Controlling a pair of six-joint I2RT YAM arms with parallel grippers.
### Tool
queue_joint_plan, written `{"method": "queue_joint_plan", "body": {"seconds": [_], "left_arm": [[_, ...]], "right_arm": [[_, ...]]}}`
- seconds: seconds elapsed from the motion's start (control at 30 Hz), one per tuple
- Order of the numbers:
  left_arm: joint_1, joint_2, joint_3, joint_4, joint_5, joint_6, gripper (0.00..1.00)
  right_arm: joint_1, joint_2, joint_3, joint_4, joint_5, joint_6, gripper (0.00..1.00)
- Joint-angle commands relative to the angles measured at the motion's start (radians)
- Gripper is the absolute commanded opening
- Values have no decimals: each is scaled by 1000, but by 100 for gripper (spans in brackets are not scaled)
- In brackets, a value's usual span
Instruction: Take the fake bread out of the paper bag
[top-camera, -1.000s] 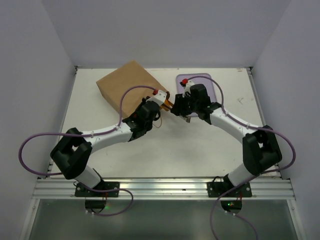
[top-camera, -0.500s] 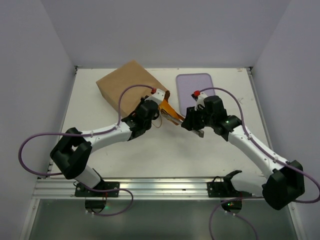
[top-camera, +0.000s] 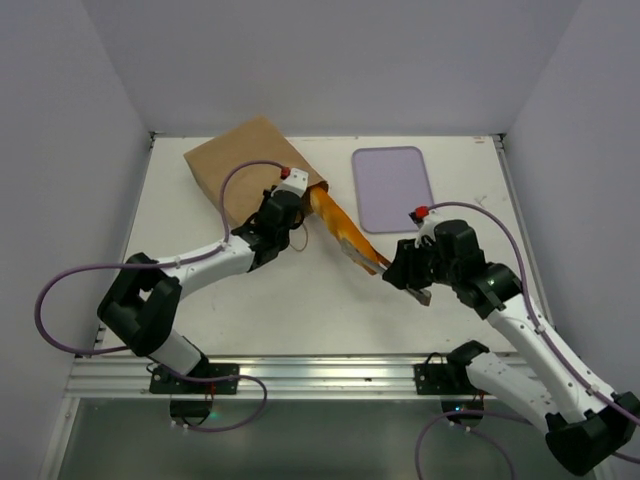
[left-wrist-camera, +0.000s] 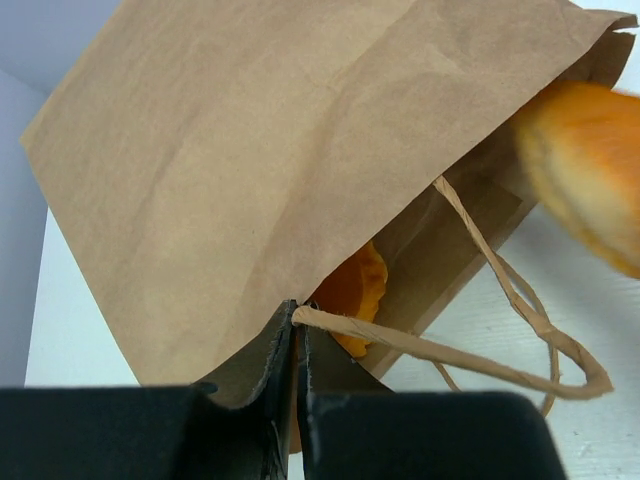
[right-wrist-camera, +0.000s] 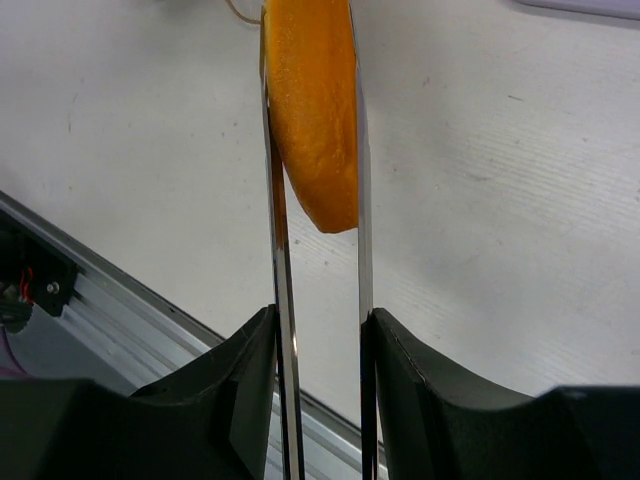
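Note:
The brown paper bag (top-camera: 240, 165) lies flat at the back left with its mouth facing right. My left gripper (top-camera: 283, 205) is shut on the upper edge of the bag's mouth (left-wrist-camera: 250, 170), where a cord handle (left-wrist-camera: 480, 350) is attached. My right gripper (top-camera: 405, 272) is shut on the metal tongs (right-wrist-camera: 280, 250). The tongs pinch a long orange-golden fake bread loaf (top-camera: 345, 232) by its near end (right-wrist-camera: 312, 110). The loaf's far end is still at the bag's mouth (left-wrist-camera: 585, 150). Another orange bread piece (left-wrist-camera: 350, 290) shows inside the bag.
A lavender tray (top-camera: 392, 187) lies at the back, right of the bag. White walls stand on both sides and behind. A metal rail (top-camera: 320, 375) runs along the table's near edge.
My right gripper has pulled back toward the near right with the tongs, drawing the loaf most of the way out of the bag. My left gripper and the bag's mouth have shifted slightly back and left.

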Motion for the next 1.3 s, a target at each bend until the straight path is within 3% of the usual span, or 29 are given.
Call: {"method": "queue_joint_plan", "body": {"seconds": [0.0, 0.23, 0.5, 0.9, 1.27], "left_arm": [[22, -27, 31, -23, 8, -57, 6], [23, -8, 56, -59, 25, -90, 1], [27, -34, 37, -46, 16, -98, 0], [27, -42, 31, -44, 31, -104, 0], [27, -59, 19, -36, 43, -107, 0]], "right_arm": [[3, -55, 42, -84, 37, 36, 34], [3, -125, 74, -177, 136, 56, 34], [3, -84, 108, -111, 219, 31, 33], [-10, 92, 120, 182, 360, -7, 32], [-60, 304, 118, 423, 376, -1, 33]]}}
